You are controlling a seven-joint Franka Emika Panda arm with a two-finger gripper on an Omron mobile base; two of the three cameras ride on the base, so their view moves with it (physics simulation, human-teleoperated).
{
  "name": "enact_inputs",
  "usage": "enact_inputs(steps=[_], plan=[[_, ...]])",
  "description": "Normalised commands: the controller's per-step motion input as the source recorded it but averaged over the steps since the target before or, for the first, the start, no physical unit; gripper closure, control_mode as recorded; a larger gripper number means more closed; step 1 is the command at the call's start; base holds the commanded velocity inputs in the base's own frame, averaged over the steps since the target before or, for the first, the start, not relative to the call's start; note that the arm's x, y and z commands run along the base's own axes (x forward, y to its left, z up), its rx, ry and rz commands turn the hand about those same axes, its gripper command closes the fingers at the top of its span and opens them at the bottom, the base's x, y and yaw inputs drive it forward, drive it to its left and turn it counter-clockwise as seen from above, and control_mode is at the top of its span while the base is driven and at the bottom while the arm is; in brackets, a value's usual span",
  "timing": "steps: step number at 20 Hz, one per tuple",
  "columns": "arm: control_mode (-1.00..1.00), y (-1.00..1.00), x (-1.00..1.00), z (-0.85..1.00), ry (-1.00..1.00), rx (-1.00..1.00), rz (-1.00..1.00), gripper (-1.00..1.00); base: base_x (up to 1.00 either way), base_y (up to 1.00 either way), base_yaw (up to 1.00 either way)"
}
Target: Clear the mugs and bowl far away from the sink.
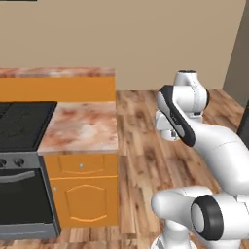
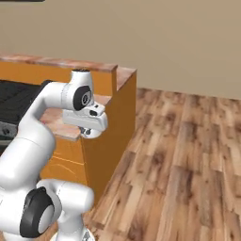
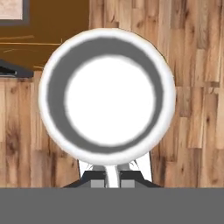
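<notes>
Gripper (image 3: 113,180) clenched, a white mug's handle between the fingertips, pointing down over wood floor (image 3: 192,109). Bowl and other mug location: cannot tell. Left base view gives stove (image 1: 22,124) left of marbled counter (image 1: 82,129); right base view gives orange cabinet (image 2: 113,141) side.

Brightness: even and bright in all three views, no dim corners.
Light source: can't tell; flat rendered light, nothing points to a lamp.
Shadows: barely any; the arm (image 1: 214,141) drops no clear shadow on the floor (image 2: 188,155).
Glare: none on the counter (image 1: 82,127); the arm's white shells shade softly to grey.
Sharpness: soft throughout, edges jagged and blurry, wood grain smeared.
Hand view: round white body up close, rim fuzzy.
Distortion: none at the edges.
</notes>
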Motion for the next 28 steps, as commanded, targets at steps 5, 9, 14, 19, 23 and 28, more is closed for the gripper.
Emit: enact_inputs(steps=[5,9,14,19,23,28], plan=[[1.0,0.0,0.0,0.0,0.0,0.0,0.0,1.0,0.95,0.99,-0.33],[1.0,0.0,0.0,0.0,0.0,0.0,0.0,1.0,0.6,0.9,-0.19],[1.0,0.0,0.0,0.0,0.0,0.0,0.0,1.0,0.38,0.63,-0.07],[1.0,0.0,0.0,0.0,0.0,0.0,0.0,1.0,0.34,0.19,0.0],[1.0,0.0,0.0,0.0,0.0,0.0,0.0,1.0,0.42,0.29,0.0],[1.0,0.0,0.0,0.0,0.0,0.0,0.0,1.0,0.54,0.29,0.0]])
